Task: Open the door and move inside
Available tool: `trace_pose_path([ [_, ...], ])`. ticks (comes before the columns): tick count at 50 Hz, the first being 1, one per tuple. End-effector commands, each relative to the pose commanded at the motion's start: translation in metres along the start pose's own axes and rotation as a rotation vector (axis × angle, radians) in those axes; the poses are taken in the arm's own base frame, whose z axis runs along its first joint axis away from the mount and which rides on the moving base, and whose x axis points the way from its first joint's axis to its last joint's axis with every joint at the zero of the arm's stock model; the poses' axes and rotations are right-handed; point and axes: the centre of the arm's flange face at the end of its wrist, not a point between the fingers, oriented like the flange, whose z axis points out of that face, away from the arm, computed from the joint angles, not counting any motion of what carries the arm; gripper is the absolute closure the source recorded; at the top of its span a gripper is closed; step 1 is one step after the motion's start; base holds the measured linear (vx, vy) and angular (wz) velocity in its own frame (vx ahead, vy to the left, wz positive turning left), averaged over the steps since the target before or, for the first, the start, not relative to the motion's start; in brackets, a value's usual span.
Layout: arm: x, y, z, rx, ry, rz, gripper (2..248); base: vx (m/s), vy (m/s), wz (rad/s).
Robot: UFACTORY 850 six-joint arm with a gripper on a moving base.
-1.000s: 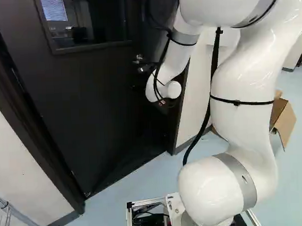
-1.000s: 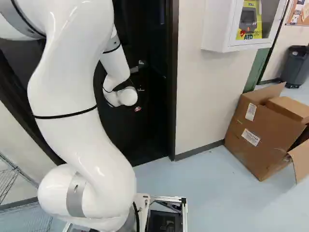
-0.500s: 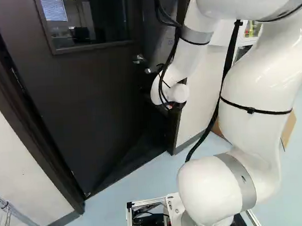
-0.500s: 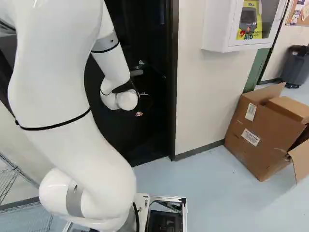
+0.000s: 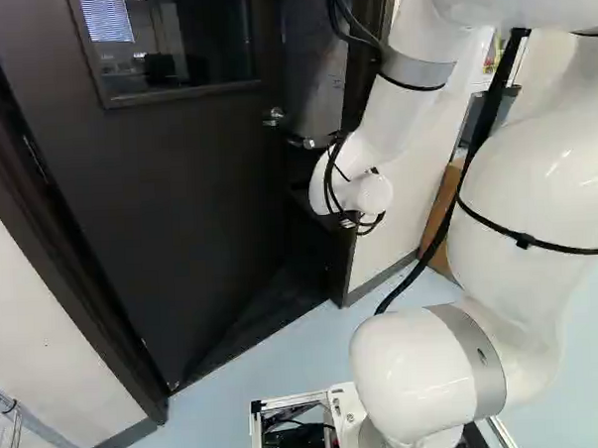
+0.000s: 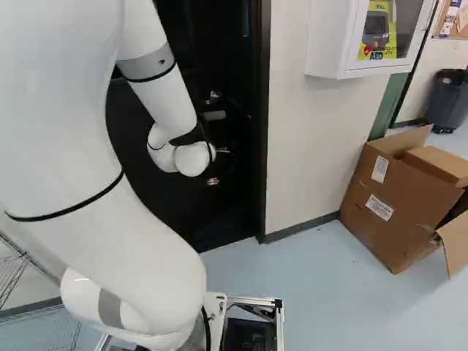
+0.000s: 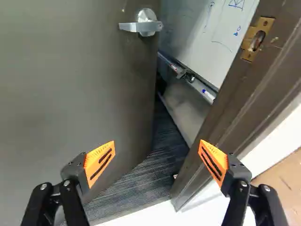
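Note:
The dark door stands ajar, swung away from me, its window at the upper left of the left base view. My gripper, mostly hidden behind the wrist there, is near the door's free edge. In the wrist view the gripper is open, with nothing between its fingers. Ahead of it lies the gap between the door and the brown door frame. The silver lever handle is farther ahead, on the door beside its free edge, untouched. A strike plate shows on the frame.
Through the gap I see a whiteboard with a marker tray and dark carpet. Right of the doorway are a wall, an AED cabinet, an open cardboard box and a bin. A wire rack stands left.
My forearm and wrist have shifted right and slightly down in the left base view, clearing the sight of the handle. The door's angle looks the same, and the base has not moved.

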Motion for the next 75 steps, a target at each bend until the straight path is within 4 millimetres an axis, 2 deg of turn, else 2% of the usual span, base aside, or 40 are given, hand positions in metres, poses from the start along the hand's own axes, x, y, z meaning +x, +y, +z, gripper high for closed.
trace_pose_path([
  [31, -0.026, 0.018, -0.055, -0.109, -0.016, 0.072, 3, 0.0, 0.0, 0.0],
  [75, -0.027, 0.019, -0.058, -0.113, -0.015, 0.075, 3, 0.009, 0.0, -0.001],
])
